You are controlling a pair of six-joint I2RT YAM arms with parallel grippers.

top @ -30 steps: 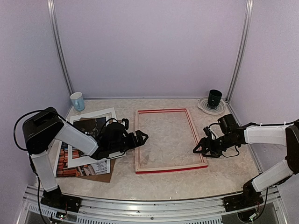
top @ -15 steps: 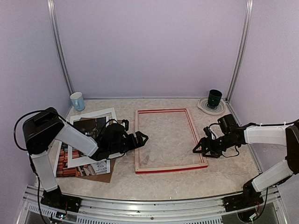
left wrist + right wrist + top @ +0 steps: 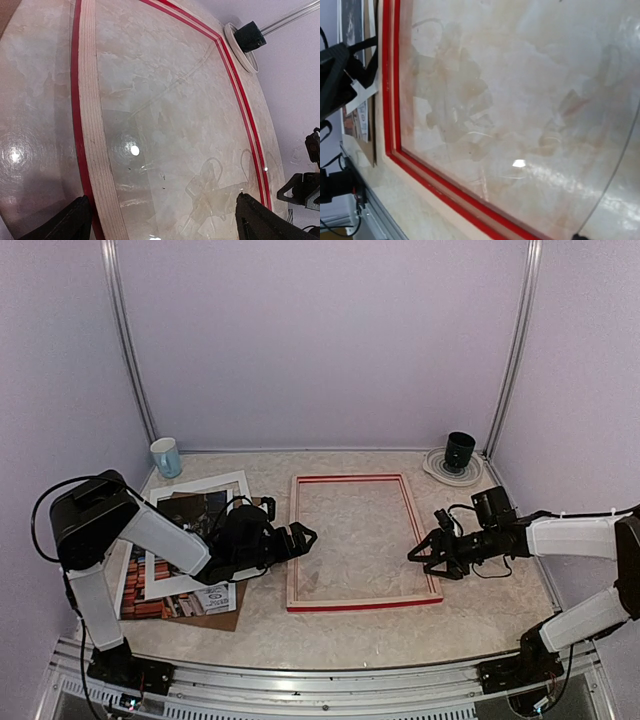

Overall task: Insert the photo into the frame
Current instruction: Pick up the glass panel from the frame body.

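The frame [image 3: 360, 604] lies flat in the middle of the marbled tabletop [image 3: 400, 640] with its pale wood back up, so the opening is ready to be loaded. Its rails are thin, straight and stiff, red along the edges with a visible grain on the wood. A clear glossy pane [image 3: 175, 125] sits inside and throws back the lamp glare.

The photo [image 3: 150, 598] is well to the left, under the left arm. It rests on a brown backing board [image 3: 225, 621], with a white mat border [image 3: 200, 485] lying partly across it.

The left gripper [image 3: 303, 536] hovers just beside the frame's left rail with its jaws spread wide and nothing between them. The right gripper [image 3: 418, 555] sits at the right rail. From overhead its fingers look parted and empty, though its own wrist camera barely shows them.

The print looks light, thin and floppy, with a slick face that will scuff or crease under a hard pinch. It lies flat, so a finger probably has to slide under an edge first. The free lower edge near the board's corner seems the best hold, clear of the mat. The photo would probably sag if carried by one corner, so low, level travel suits it. The pane is likely fragile and slippery, so the print should be laid down onto it, not dropped
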